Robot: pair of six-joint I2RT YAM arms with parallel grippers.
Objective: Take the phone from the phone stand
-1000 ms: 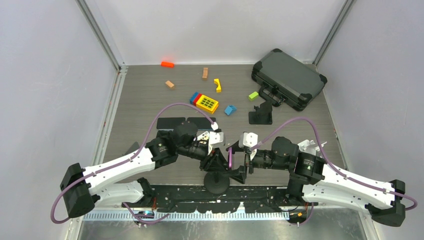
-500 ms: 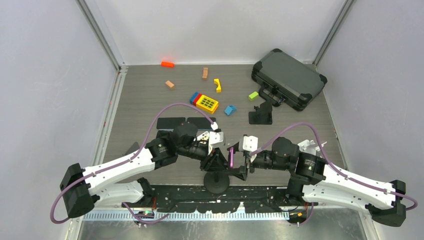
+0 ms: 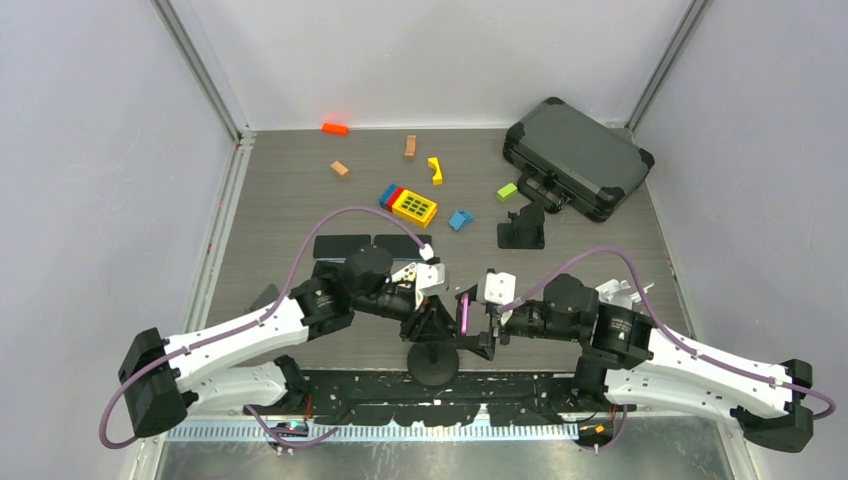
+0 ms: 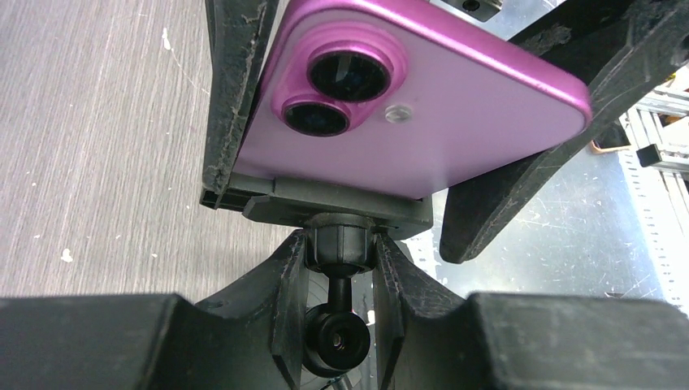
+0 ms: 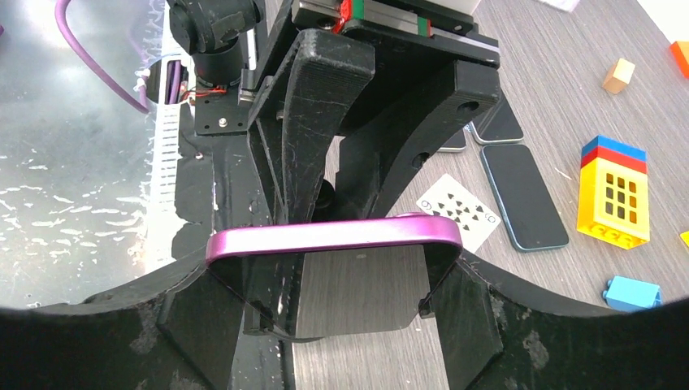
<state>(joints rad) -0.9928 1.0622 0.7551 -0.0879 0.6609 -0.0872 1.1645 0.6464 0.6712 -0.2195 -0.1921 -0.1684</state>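
Observation:
A purple phone (image 4: 422,97) rests on the black phone stand (image 4: 341,213), its camera lenses facing the left wrist camera. In the top view the phone (image 3: 464,312) stands on edge above the stand's round base (image 3: 433,364) at the near middle of the table. My left gripper (image 4: 341,252) is shut on the stand's neck just under the cradle. My right gripper (image 5: 333,284) is shut on the phone (image 5: 333,236), one finger on each long side; it also shows in the top view (image 3: 484,318).
Behind the arms lie two dark phones (image 3: 342,246), a playing card (image 5: 457,213), a yellow toy block (image 3: 414,207), blue and other small bricks, a second black stand (image 3: 522,230) and a black case (image 3: 578,155).
My right gripper has shifted slightly to the right with the phone. The left arm still holds the stand.

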